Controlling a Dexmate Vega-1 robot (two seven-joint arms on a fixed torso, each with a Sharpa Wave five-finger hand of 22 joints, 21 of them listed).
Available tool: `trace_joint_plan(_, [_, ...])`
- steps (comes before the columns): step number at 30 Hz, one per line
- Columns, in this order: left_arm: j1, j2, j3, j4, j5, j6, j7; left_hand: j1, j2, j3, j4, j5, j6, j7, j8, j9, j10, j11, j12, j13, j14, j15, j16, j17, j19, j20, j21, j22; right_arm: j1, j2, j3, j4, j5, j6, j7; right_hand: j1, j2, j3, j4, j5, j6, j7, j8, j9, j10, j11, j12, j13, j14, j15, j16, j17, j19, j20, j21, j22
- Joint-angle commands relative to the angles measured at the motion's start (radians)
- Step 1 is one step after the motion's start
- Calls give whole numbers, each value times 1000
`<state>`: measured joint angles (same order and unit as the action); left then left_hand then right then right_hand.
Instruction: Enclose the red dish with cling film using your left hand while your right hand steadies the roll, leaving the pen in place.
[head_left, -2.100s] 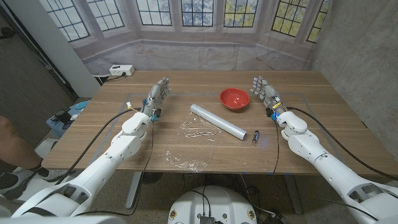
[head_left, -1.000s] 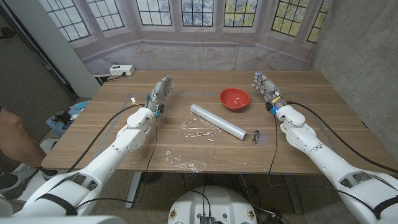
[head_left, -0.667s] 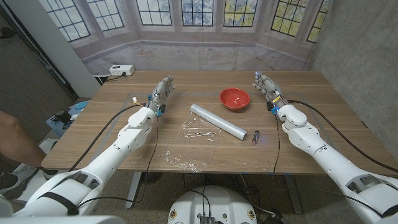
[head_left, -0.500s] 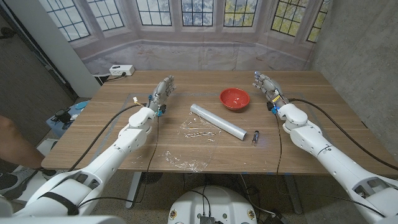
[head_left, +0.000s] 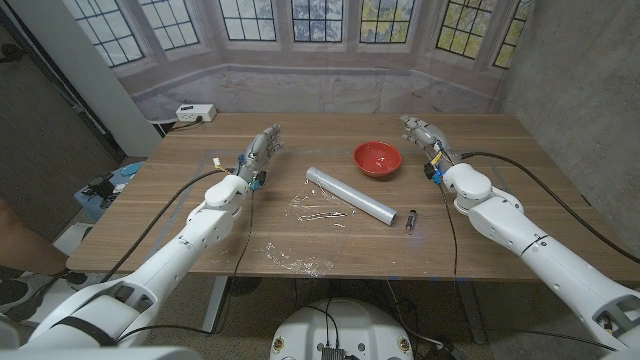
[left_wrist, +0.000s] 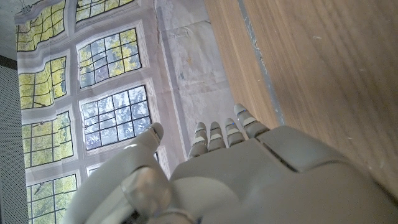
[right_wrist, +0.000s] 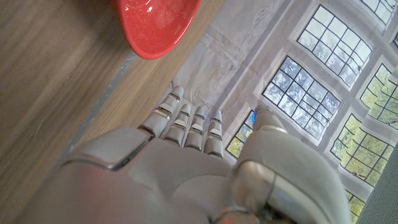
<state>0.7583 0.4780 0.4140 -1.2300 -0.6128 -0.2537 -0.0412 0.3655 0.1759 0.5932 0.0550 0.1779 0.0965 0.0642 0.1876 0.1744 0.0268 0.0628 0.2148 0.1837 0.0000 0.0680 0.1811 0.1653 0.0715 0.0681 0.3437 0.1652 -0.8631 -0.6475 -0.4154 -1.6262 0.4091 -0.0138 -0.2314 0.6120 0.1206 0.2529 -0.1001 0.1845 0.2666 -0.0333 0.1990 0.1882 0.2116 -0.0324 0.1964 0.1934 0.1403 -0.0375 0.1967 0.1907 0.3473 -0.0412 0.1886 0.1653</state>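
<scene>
The red dish (head_left: 377, 158) stands on the table's far middle-right and also appears in the right wrist view as a red dish (right_wrist: 157, 25). A roll of cling film (head_left: 351, 194) lies diagonally near the table's centre, with crumpled film (head_left: 322, 212) beside it. A dark pen (head_left: 411, 218) lies just right of the roll's near end. My right hand (head_left: 425, 136) is open, fingers straight, just right of the dish and apart from it. My left hand (head_left: 261, 148) is open at the far left, well away from the roll. Both hold nothing.
A second patch of crumpled film (head_left: 290, 258) lies near the table's front edge. A white power strip (head_left: 194, 113) sits beyond the far left corner. A person's leg (head_left: 22, 252) shows at the left edge.
My right hand has shifted slightly left and away, closer to the dish. The left hand has edged forward a little. The person's leg at the left edge moved lower.
</scene>
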Motion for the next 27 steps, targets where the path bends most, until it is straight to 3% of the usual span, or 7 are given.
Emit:
trace_joint_plan(1, [11, 17, -9, -5, -13, -4, -22, 13, 2, 8, -3, 1, 7, 1, -2, 3, -2, 4, -2, 4, -2, 11, -1, 3, 8, -1, -4, 5, -39, -53, -16, -204, -70, -163, -87, 19, -1, 5, -13, -2, 12, 15, 7, 3, 11, 7, 3, 3, 14, -17, 10, -1, -1, -3, 4, 4])
trace_joint_plan(11, [9, 22, -11, 6, -17, -8, -39, 18, 3, 15, -10, 2, 7, 1, -3, 3, -1, 5, -3, 4, -1, 12, -2, 3, 10, 0, -9, 5, -63, -87, -11, -315, -94, -278, -120, 36, -13, 5, -34, -6, 16, 20, 5, 2, 18, 5, 2, 0, 21, -20, 10, -3, -41, 24, -9, 4])
trace_joint_plan(21, [2, 21, -7, 20, -16, -14, -53, 23, 4, 20, -16, 3, 7, 1, -3, 4, 1, 4, -3, 4, 0, 12, -2, 3, 13, -3, -12, 5, -76, -130, -17, -420, -118, -408, -133, 56, -24, 7, -52, -5, 12, 21, 1, 1, 14, 5, -1, -1, 22, -20, 7, -5, -52, 15, -9, 4])
trace_joint_plan(27, [3, 21, -7, 20, -17, -13, -55, 26, 5, 23, -20, 3, 12, 1, -1, 4, 4, 7, -3, 5, 1, 14, -2, 3, 15, -3, -15, 6, -44, -160, -65, -494, -173, -553, -136, 71, -30, 10, -61, -3, 11, 28, 0, 0, 15, 5, -2, -2, 22, -16, 5, -7, -61, 18, -10, 3])
